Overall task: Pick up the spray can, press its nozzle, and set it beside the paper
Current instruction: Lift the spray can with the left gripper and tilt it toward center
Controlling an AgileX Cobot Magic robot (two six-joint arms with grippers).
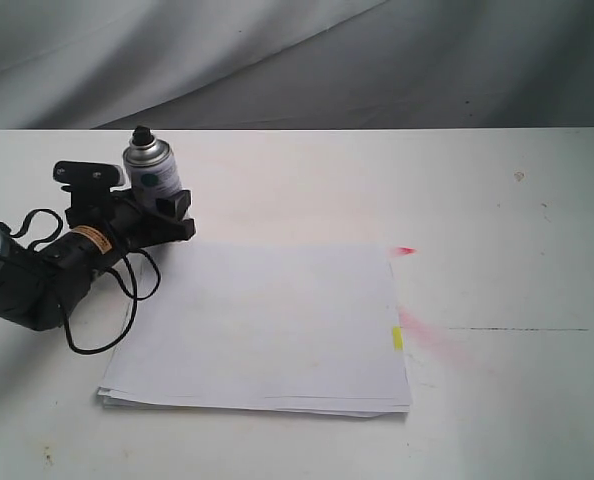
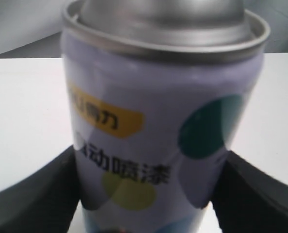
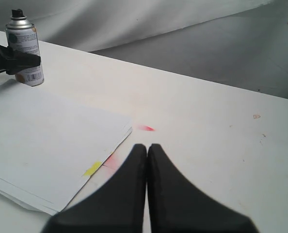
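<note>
left claw (image 1: 162, 205) is clamped on the can (image 1: 153, 172), which stands on the table just past the paper's (image 1: 267, 320) far corner. right claw (image 3: 147, 148) is pinched shut and empty, up in the air. gripped that low, the can could tip or slip when the nozzle (image 1: 141, 133) gets pressed. the label reads 动喷漆; its orange tag is too blurred to read.

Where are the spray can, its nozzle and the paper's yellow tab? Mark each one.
spray can (image 1: 153, 176), exterior view, on its white label.
nozzle (image 1: 142, 133), exterior view, on the black cap's top.
yellow tab (image 1: 397, 338), exterior view, on the middle of the tab.
</note>
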